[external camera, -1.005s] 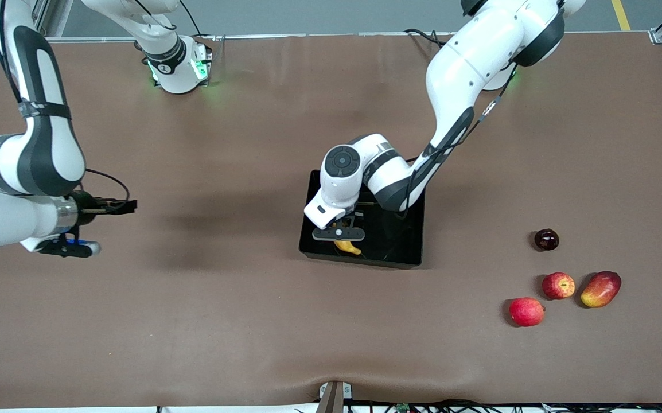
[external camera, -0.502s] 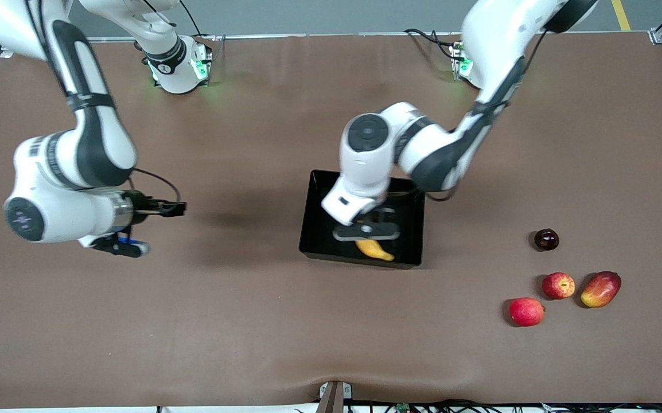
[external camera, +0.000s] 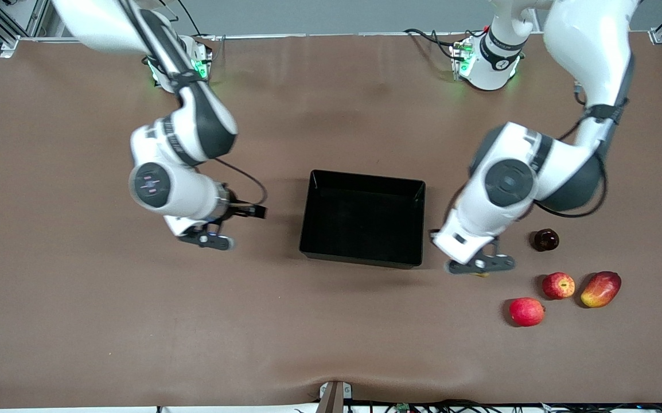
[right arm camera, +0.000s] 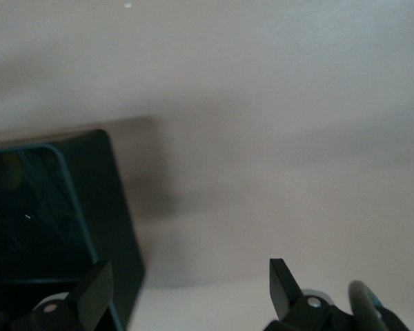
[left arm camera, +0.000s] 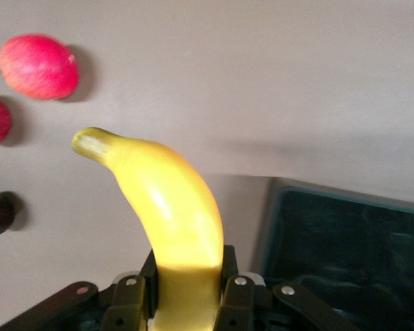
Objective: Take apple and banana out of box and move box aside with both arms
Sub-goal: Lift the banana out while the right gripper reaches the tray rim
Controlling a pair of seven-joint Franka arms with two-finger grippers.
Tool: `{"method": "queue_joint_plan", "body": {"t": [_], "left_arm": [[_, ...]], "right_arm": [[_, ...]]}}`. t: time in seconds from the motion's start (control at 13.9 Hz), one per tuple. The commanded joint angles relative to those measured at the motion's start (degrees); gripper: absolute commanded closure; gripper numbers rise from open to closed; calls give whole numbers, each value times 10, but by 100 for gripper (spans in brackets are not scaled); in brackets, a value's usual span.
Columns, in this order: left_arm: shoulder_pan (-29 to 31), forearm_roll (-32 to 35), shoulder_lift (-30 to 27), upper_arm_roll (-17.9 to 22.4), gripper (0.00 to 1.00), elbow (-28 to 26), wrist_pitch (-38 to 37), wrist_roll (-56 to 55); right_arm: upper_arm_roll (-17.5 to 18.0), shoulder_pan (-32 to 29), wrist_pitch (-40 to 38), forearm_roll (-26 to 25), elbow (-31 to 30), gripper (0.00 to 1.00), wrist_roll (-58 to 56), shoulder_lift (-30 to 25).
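My left gripper (external camera: 480,268) is shut on the yellow banana (left arm camera: 169,207). It holds the banana over the bare table, between the black box (external camera: 361,219) and the loose fruits. In the front view only the banana's tip (external camera: 483,275) shows under the hand. The small red apple (external camera: 559,285) with a yellowish stem patch lies on the table toward the left arm's end. My right gripper (external camera: 250,211) is open and empty, over the table beside the box at the right arm's end. The right wrist view shows its gripper (right arm camera: 186,289) and the box corner (right arm camera: 52,207). The box holds nothing.
Near the apple lie a plain red round fruit (external camera: 526,311), a red-yellow mango (external camera: 600,289) and a dark maroon fruit (external camera: 546,239). The left wrist view shows the plain red fruit (left arm camera: 39,66) and the box (left arm camera: 345,255).
My left gripper has lifted the banana out of the box and carried it toward the left arm's end, near the loose fruits. My right arm has swung in toward the box.
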Motion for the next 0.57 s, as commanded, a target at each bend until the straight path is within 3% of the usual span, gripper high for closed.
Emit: {"method": "queue_joint_plan", "body": {"t": [0.0, 0.29, 0.43, 0.5], "left_arm": [[49, -10, -13, -7, 100, -60, 13, 55], [106, 20, -2, -4, 100, -149, 114, 143], [125, 63, 17, -5, 100, -157, 130, 151], [128, 74, 29, -5, 100, -157, 138, 153]], "right_arm": [[-7, 47, 72, 13, 18, 0, 64, 44], [-8, 100, 91, 4, 75, 0, 156, 108], [-11, 127, 92, -10, 75, 33, 161, 123], [-12, 132, 93, -42, 73, 49, 161, 127]]}}
